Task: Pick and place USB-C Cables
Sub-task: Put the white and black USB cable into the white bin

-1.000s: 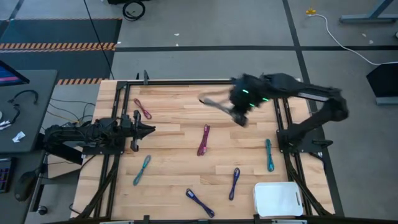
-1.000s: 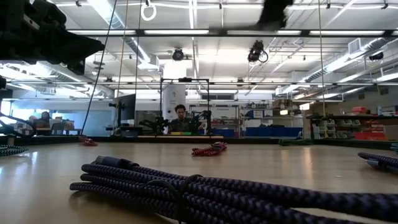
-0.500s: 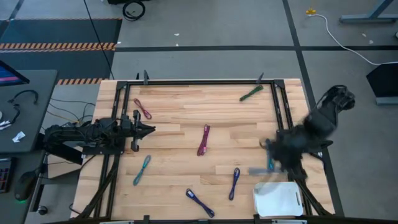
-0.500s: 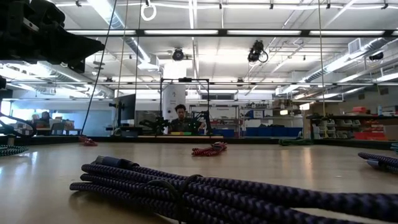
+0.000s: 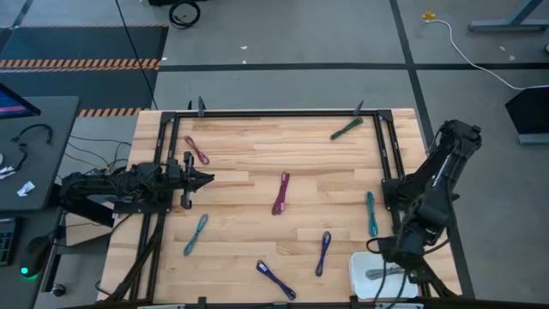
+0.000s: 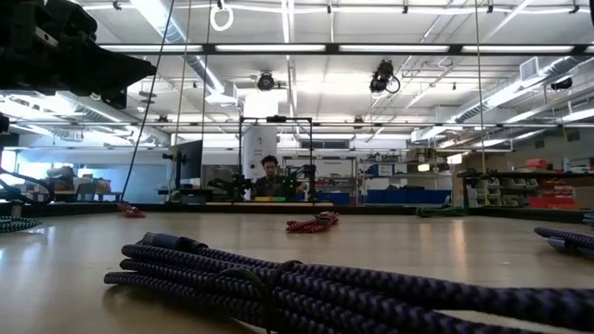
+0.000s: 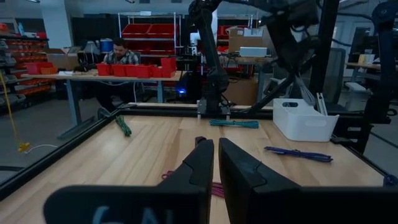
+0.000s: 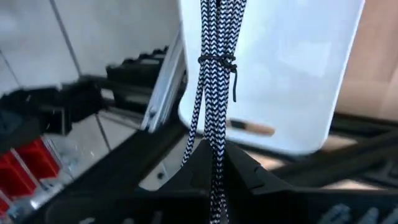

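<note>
My right gripper (image 5: 408, 263) is over the white bin (image 5: 364, 283) at the table's near right corner, shut on a grey, black-and-white braided USB-C cable (image 8: 214, 74). Other cable bundles lie flat on the wood: pink (image 5: 196, 149), green (image 5: 346, 129), magenta (image 5: 280, 193), two teal (image 5: 199, 233) (image 5: 371, 213), purple (image 5: 322, 252) and blue (image 5: 274, 279). My left gripper (image 5: 204, 178) waits shut at the table's left side, above the wood, pointing right. My right gripper pinches the grey cable bundle between its two fingers near one end (image 8: 213, 144), coming from above. The fingers run along the bundle. It reaches out past the fingertips over the white bin (image 8: 298, 74), tied at its middle (image 8: 217, 60); whether its free end touches the bin I cannot tell.
A black frame rail (image 5: 274, 112) runs around the table top. The blue cable (image 6: 325, 278) lies right in front of the low camera. A person sits at a bench (image 7: 124, 57) beyond the table. The middle of the wood between the cables is bare.
My right gripper has swung from above the table's far middle toward the near right corner, carrying the grey cable lifted clear, and now is over the white bin. The other cables have stayed in place.
</note>
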`<state>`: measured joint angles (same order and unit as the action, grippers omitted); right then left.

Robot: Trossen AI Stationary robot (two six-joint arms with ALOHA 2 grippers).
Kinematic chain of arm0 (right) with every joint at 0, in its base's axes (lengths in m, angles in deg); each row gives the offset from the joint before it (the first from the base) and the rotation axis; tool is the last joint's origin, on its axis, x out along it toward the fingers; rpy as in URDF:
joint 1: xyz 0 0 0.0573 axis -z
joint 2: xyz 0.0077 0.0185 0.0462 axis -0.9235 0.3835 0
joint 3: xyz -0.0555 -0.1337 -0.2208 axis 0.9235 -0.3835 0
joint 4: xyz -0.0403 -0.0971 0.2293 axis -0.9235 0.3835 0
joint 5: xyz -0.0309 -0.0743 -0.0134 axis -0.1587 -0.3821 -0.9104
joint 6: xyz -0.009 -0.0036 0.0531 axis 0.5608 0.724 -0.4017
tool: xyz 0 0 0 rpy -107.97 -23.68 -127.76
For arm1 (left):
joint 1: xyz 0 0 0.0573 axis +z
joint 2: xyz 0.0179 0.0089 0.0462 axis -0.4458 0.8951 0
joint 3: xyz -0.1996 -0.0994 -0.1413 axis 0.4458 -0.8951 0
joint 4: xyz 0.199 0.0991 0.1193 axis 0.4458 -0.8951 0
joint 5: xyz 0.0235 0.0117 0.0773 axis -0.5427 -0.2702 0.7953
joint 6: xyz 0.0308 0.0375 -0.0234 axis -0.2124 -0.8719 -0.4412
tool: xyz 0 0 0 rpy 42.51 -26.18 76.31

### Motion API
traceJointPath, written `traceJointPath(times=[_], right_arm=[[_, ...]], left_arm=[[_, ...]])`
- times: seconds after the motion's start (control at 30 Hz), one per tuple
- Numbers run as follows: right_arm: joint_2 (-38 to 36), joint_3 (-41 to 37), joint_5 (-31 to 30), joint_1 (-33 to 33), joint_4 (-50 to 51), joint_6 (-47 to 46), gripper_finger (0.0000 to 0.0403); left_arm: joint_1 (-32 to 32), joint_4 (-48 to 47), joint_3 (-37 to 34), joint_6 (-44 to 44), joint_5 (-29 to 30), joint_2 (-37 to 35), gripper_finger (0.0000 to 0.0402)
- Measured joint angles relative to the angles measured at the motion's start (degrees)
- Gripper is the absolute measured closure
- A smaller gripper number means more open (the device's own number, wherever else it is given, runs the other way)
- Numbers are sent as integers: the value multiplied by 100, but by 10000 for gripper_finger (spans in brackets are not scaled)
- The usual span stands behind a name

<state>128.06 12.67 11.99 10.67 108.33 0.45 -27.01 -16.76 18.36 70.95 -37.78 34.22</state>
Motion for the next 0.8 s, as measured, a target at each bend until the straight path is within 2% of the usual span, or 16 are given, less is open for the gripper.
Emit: traceJointPath(times=[0.3,0.47,0.63,0.8], right_arm=[[2,-1064,-623,274,-1034,-169,384],[5,-1576,-685,291,-1776,-163,375],[35,-1840,-925,287,-1983,-179,341],[33,-1852,-1081,282,-2022,-204,286]], left_arm=[[-2,0,1,158,0,0,367],[0,2,2,346,2,0,371],[-2,4,0,491,0,0,366],[-2,7,2,786,0,0,363]])
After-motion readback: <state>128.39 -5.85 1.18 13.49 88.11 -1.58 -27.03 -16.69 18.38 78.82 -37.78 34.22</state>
